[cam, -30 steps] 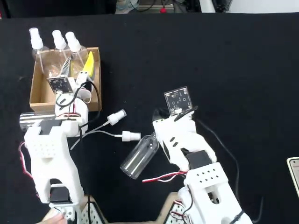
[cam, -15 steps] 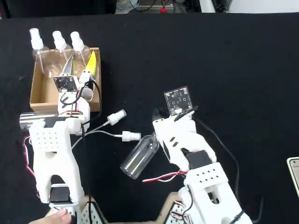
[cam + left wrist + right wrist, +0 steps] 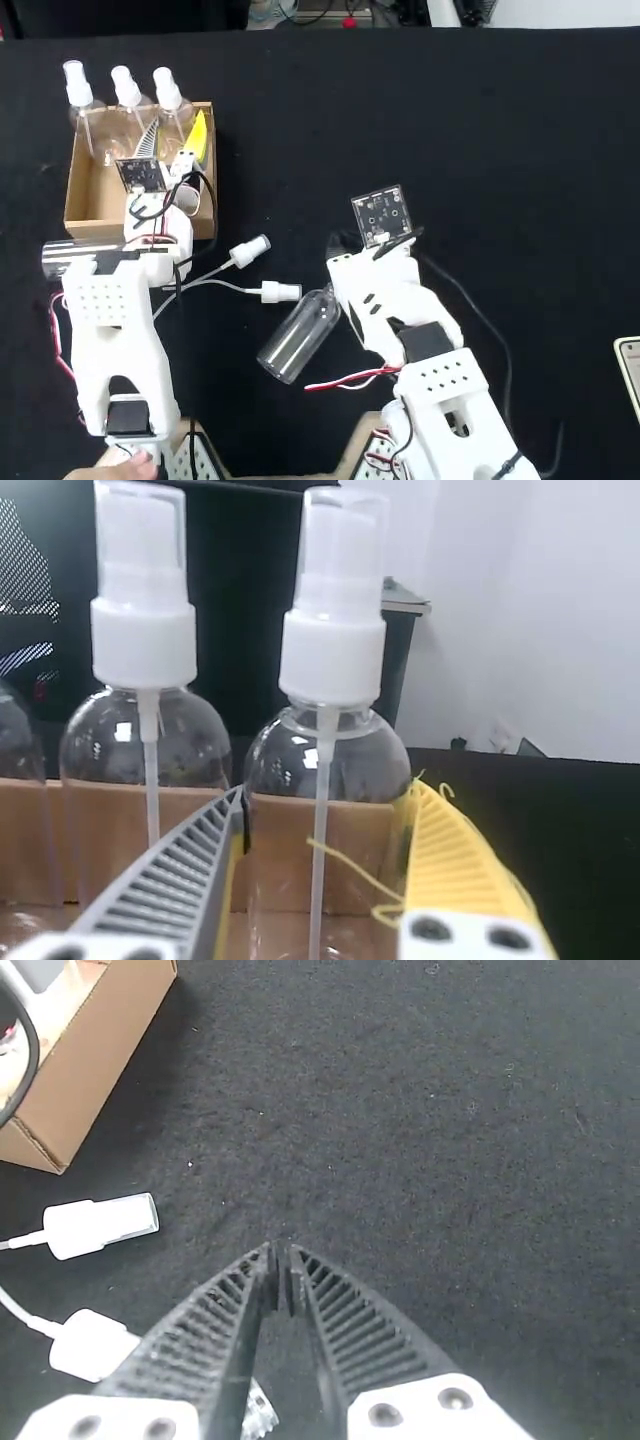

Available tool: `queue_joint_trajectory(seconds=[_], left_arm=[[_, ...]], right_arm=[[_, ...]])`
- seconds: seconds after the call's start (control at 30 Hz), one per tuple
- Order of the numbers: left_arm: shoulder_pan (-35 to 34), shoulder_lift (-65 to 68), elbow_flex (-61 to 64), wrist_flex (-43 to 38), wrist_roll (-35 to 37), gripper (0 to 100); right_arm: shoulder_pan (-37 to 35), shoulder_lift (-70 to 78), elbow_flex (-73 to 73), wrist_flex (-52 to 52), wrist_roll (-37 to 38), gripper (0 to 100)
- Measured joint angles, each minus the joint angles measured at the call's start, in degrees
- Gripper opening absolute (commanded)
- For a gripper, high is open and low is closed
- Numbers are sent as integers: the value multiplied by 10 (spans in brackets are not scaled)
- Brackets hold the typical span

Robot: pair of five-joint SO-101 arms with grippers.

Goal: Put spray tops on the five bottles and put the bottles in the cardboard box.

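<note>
Over black table (image 3: 520, 150), left jaws clasp 1 capped bottle (image 3: 360, 760) in the cardboard box (image 3: 90, 205); right jaws pressed together.

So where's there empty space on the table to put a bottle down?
The biggest free patch is the black table beyond and right of the right arm. Some bare floor shows in the cardboard box, nearer the arms than its three bottles. It is crowded between the arms: two spray tops and a lying bottle.

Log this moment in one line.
box: three capped bottles | left gripper: at one | right gripper: jaws shut | loose: two bottles, two spray tops
</note>
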Motion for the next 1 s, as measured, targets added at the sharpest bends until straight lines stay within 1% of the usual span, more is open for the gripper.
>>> queue_joint_trajectory(seconds=[0.07, 0.23, 0.77, 0.9, 1.0], left_arm=[[0, 0, 0, 3, 0, 278], [0, -1, -2, 6, 20, 277], [0, -1, -2, 6, 24, 278], [0, -14, 33, -36, 24, 278], [-2, -28, 58, -44, 24, 278]], right_arm=[[0, 0, 0, 0, 0, 11], [0, 0, 0, 0, 0, 11], [0, 0, 0, 0, 0, 11], [0, 0, 0, 0, 0, 11], [0, 0, 0, 0, 0, 11]])
